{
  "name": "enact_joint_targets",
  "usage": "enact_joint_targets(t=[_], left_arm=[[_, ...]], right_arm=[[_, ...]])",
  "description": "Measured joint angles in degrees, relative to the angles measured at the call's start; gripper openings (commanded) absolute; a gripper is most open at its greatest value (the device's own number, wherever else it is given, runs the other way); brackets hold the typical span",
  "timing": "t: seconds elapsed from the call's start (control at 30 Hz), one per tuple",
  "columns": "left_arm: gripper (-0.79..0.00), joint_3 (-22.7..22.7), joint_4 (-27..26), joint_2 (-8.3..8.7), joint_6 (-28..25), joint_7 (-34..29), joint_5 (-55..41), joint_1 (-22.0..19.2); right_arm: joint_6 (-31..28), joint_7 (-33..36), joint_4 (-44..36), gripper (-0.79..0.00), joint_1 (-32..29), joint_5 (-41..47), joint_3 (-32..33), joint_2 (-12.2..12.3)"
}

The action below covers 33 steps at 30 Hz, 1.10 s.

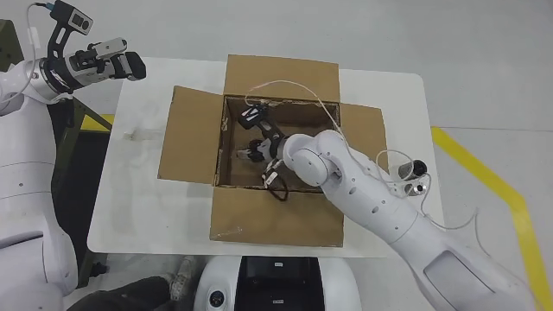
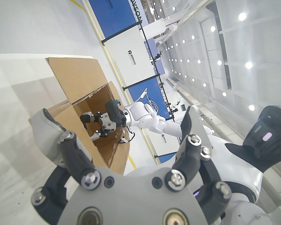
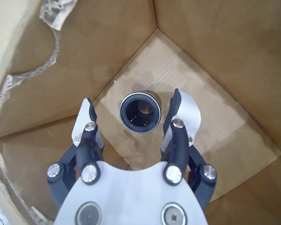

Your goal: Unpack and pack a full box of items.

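Observation:
An open cardboard box (image 1: pixel 194 134) stands on the white table, flaps spread out. My right gripper (image 1: pixel 253 147) hangs inside it, open. In the right wrist view a metal cylinder with a black inner ring (image 3: pixel 140 113) stands upright on the box floor (image 3: pixel 201 122), between and just below the open right gripper (image 3: pixel 132 106), untouched. My left gripper (image 2: pixel 118 120) is open and holds nothing. It is raised off the table's far left corner, seen in the top view as the left gripper (image 1: pixel 130 63). The left wrist view also shows the box (image 2: pixel 84 85) with the right gripper (image 2: pixel 87 127) in it.
The box walls (image 3: pixel 213 36) close in around the right gripper, with torn cardboard edges (image 3: pixel 58 12) near the rim. A white cable (image 1: pixel 298 95) loops over the box's far side. Bare table (image 1: pixel 138 190) lies left of the box.

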Motion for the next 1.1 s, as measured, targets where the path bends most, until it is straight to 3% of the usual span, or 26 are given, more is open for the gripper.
enact_joint_targets(t=[0.33, 1.1], left_arm=[[0.0, 0.0, 0.0, 0.0, 0.0, 0.0, 0.0, 0.0], [0.0, 0.0, 0.0, 0.0, 0.0, 0.0, 0.0, 0.0]], right_arm=[[-0.4, 3.5, -11.3, -0.126, -4.9, -3.5, 5.8, 2.2], [-10.5, 11.9, -36.7, -0.102, -23.7, -9.5, 23.3, 8.2]])
